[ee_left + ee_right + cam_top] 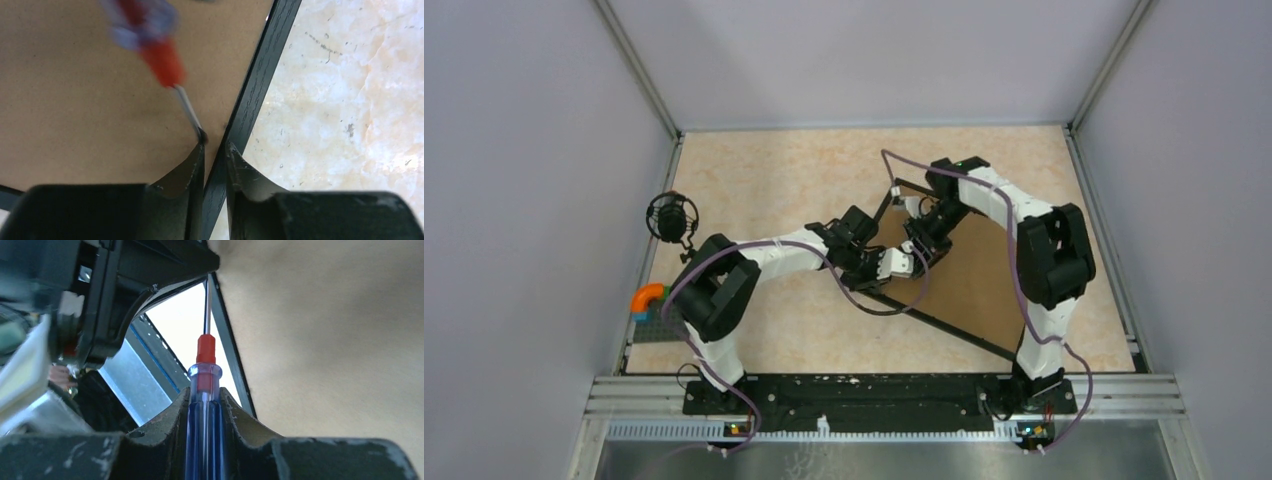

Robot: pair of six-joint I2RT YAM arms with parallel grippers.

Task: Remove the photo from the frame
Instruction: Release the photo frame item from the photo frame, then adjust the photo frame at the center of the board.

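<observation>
Just over the front rail of the frame (pixel 252 95), the left gripper (pixel 216 150) is nearly closed. The right gripper (pixel 205 397) clamps a screwdriver (pixel 204 375), its tip at the brown back (pixel 75 110). The frame lies back-up, centre-right. The photo is hidden, likely flimsy: lift it by its margin.

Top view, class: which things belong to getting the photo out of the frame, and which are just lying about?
In use: frame, back up, under the left claw; screwdriver in the right claw, tip at the frame's edge.
Lying about: black round gadget beside the left arm; orange-and-blue piece on a grey plate.
</observation>
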